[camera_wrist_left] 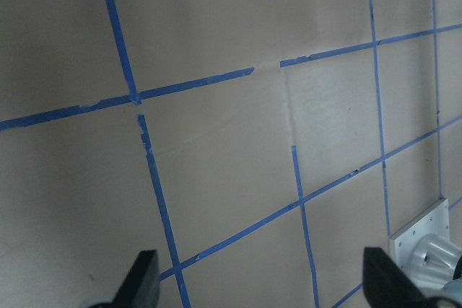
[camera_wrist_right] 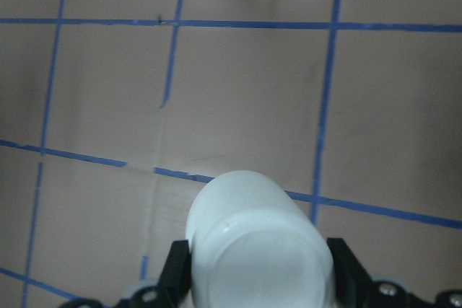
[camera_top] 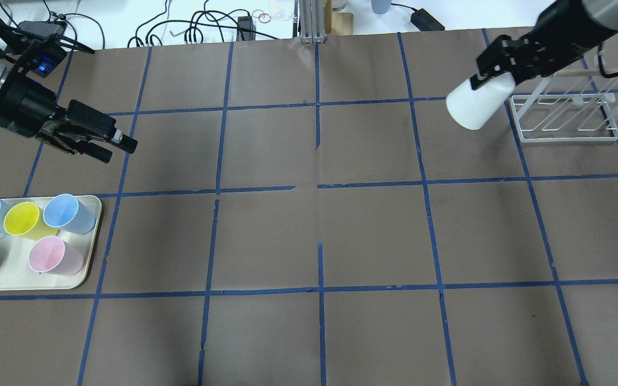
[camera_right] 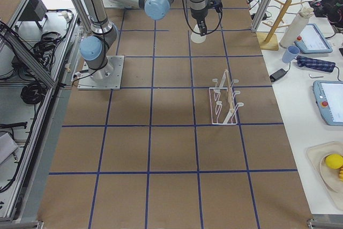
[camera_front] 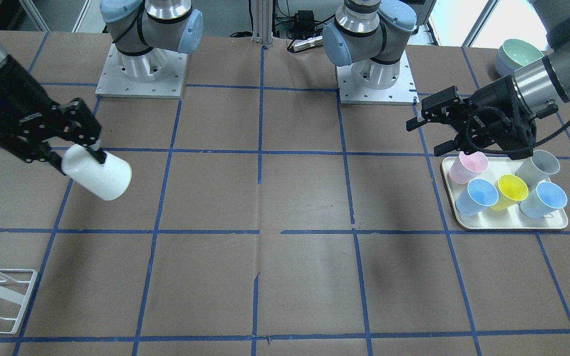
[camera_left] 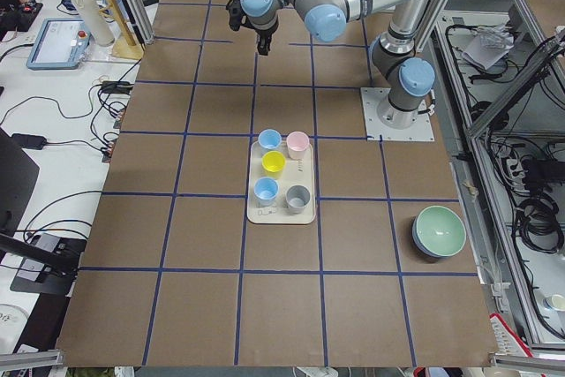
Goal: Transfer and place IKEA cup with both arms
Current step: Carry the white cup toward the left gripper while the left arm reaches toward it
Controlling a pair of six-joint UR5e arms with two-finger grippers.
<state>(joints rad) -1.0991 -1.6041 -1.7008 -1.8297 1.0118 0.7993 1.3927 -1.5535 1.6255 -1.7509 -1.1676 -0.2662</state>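
The off-white IKEA cup [camera_front: 99,175] is held tilted in the air, its open mouth pointing toward the table's middle. My right gripper [camera_front: 94,151] is shut on its base end. In the overhead view the cup [camera_top: 472,107] hangs from the right gripper [camera_top: 488,80] just beside the wire rack. The right wrist view shows the cup [camera_wrist_right: 253,236] between the two fingers. My left gripper [camera_top: 118,147] is open and empty, above the table just beyond the tray of cups. It also shows in the front-facing view [camera_front: 426,133], and the left wrist view sees mostly taped table.
A cream tray [camera_top: 30,281] on my left holds blue, yellow, pink and grey cups. A white wire rack [camera_top: 566,115] stands at the far right. A green bowl [camera_front: 517,54] sits near the left arm's base. Blue tape lines grid the brown table.
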